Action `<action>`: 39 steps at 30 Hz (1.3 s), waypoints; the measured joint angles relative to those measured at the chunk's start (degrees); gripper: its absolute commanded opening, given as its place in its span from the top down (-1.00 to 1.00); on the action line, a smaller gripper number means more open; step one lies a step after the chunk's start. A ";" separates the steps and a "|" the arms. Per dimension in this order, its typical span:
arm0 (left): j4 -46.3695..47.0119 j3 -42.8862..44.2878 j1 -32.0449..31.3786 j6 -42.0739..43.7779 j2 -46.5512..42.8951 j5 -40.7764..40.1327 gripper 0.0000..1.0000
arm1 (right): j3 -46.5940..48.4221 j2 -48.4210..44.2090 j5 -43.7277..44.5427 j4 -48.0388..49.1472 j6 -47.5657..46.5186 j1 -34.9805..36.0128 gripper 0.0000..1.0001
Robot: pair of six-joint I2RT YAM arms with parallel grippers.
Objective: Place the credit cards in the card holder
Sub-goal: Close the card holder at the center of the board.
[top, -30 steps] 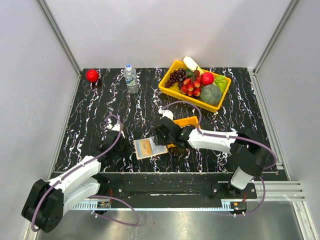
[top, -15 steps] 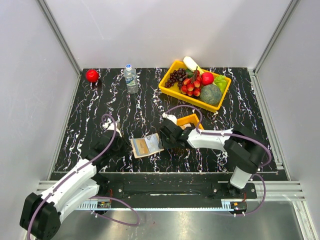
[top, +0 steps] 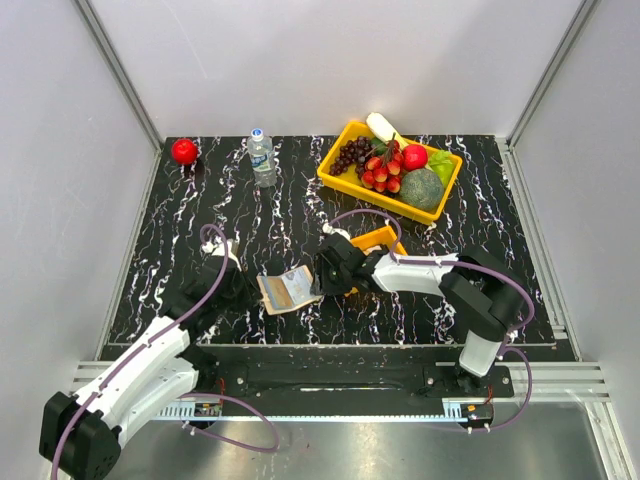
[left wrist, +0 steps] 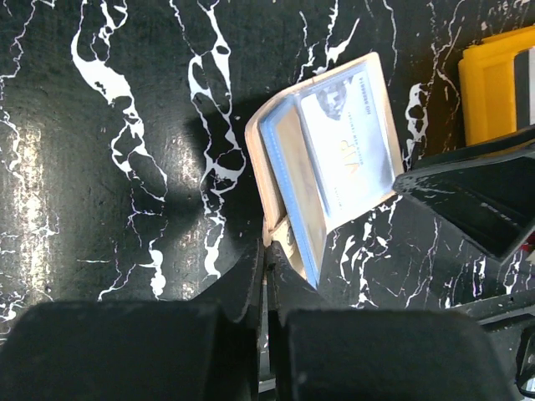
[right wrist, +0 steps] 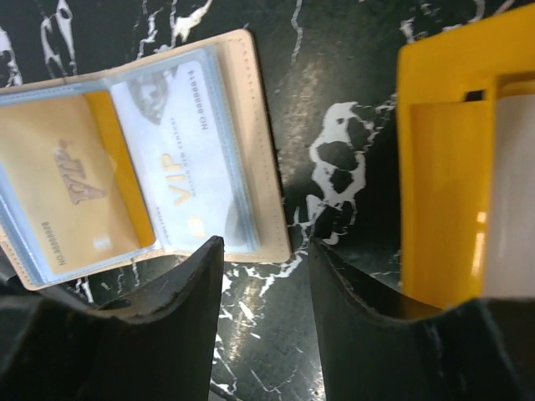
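Note:
The tan card holder (top: 285, 290) lies open on the black marble table, its clear sleeves facing up. A gold credit card (right wrist: 67, 200) fills one sleeve and a silvery-white one (right wrist: 188, 167) the other. My left gripper (left wrist: 266, 255) is shut on the card holder's (left wrist: 334, 150) near edge and tilts it up, showing a blue card edge (left wrist: 292, 188). My right gripper (right wrist: 263, 259) is open just off the card holder's (right wrist: 259, 150) right corner, nothing between its fingers. A pale flat card (right wrist: 512, 192) lies in the small orange tray (right wrist: 435, 167).
The small orange tray (top: 378, 240) sits right behind my right gripper (top: 322, 278). A yellow basket of fruit (top: 340, 172) stands at the back right, a water bottle (top: 261, 157) at the back middle and a red ball (top: 184, 151) at the back left.
The card holder has shifted a little left along with my left gripper. My right gripper's jaws have widened, and it now sits lower at the holder's right edge.

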 measured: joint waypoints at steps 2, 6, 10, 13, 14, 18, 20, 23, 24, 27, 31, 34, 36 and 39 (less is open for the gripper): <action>-0.48 0.81 0.00 0.20 0.15 0.42 1.00 | -0.11 0.33 -1.53 1.27 0.31 0.00 -0.02; -1.25 4.09 0.00 0.83 1.25 2.19 0.97 | -0.28 1.27 -5.33 3.80 1.03 0.00 0.00; -0.31 6.93 0.00 1.46 3.52 3.87 0.91 | -0.48 2.32 -8.02 6.97 1.84 0.00 0.01; 1.09 8.00 0.00 1.66 6.01 5.35 0.82 | -1.05 2.49 -9.22 8.55 2.51 -0.02 0.01; 1.73 8.13 0.00 1.68 6.88 5.84 0.77 | -1.25 2.49 -9.44 8.87 2.67 -0.02 0.01; 3.80 8.26 0.00 1.66 10.14 7.26 0.71 | -1.62 2.49 -9.86 9.73 2.89 -0.02 0.01; 5.03 8.37 0.00 1.64 11.45 7.61 0.69 | -1.64 2.49 -9.88 9.79 2.89 -0.02 0.01; 7.17 8.46 0.00 1.40 13.16 8.50 0.69 | -1.92 2.47 -9.84 10.23 2.91 -0.02 0.02; 8.04 8.46 0.00 1.20 13.70 8.79 0.68 | -2.01 2.47 -9.77 10.43 2.93 -0.02 0.02; 10.93 8.46 0.00 0.33 15.17 9.35 0.67 | -2.51 2.29 -9.64 11.15 2.99 -0.02 0.01; 16.06 8.46 0.00 -1.33 17.66 9.81 0.60 | -3.41 1.51 -9.25 11.21 3.10 0.00 0.01; 20.83 8.33 0.00 -2.69 20.96 10.03 0.60 | -3.54 1.42 -9.16 11.23 3.10 0.20 0.01; 24.20 8.07 0.00 -3.50 23.67 10.23 0.59 | -3.54 1.42 -8.85 11.26 3.23 0.35 0.01; 29.00 7.61 -0.02 -4.74 28.00 10.80 0.53 | -3.65 1.29 -8.26 11.28 3.43 0.63 0.00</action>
